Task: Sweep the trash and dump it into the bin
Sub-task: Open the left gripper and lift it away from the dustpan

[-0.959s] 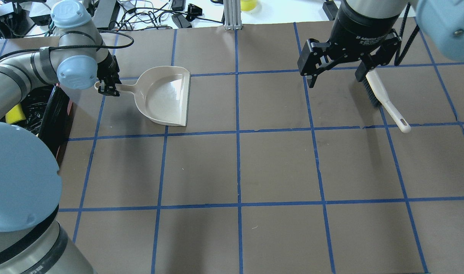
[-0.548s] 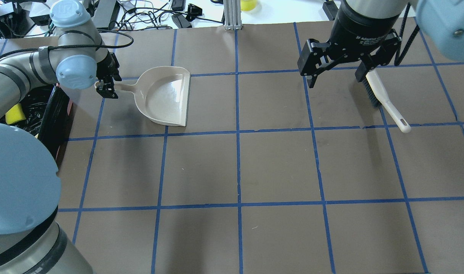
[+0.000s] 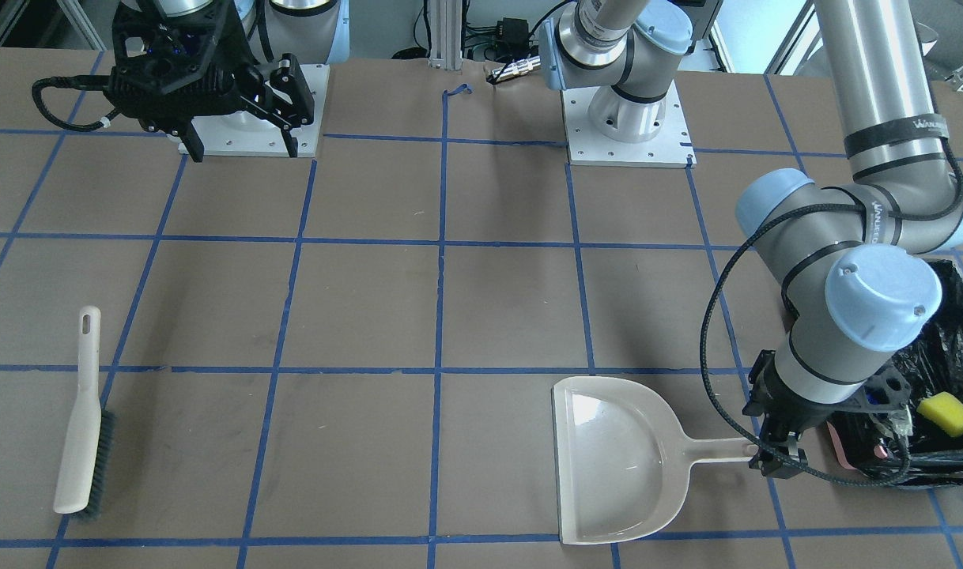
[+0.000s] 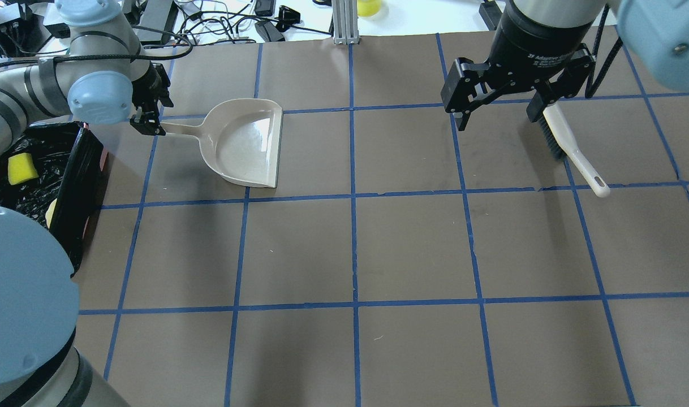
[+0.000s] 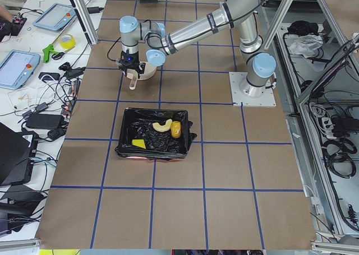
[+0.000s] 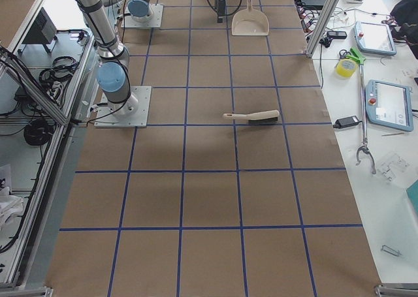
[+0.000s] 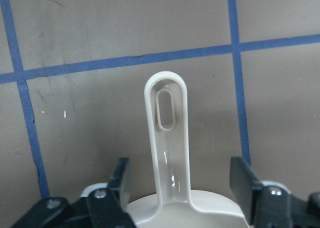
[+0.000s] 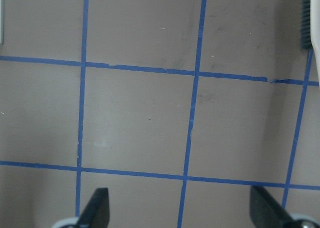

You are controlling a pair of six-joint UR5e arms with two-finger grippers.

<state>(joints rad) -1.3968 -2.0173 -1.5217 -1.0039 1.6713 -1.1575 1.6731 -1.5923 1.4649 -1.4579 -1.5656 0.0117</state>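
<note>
The trash lies in the bin (image 5: 154,110): a tan croissant-shaped piece (image 5: 162,125), a golden-brown lump (image 5: 176,129) and a yellow-green sponge wedge (image 5: 138,144). The sponge also shows in the overhead view (image 4: 18,169) and the front view (image 3: 946,415). The black-lined bin (image 4: 81,175) stands on the left part of the table. My left gripper (image 4: 148,121) is open over the handle (image 7: 167,138) of the empty beige dustpan (image 4: 242,144), its fingers (image 7: 112,188) on either side and clear of it. My right gripper (image 4: 497,113) is open and empty, high above the table.
The beige hand brush (image 4: 571,150) lies on the table under and to the right of my right gripper; it also shows in the front view (image 3: 82,419). Cables and devices lie beyond the table's far edge.
My left gripper has moved straight up, away from the dustpan's handle. The dustpan stays where it was. The right arm has not moved.
</note>
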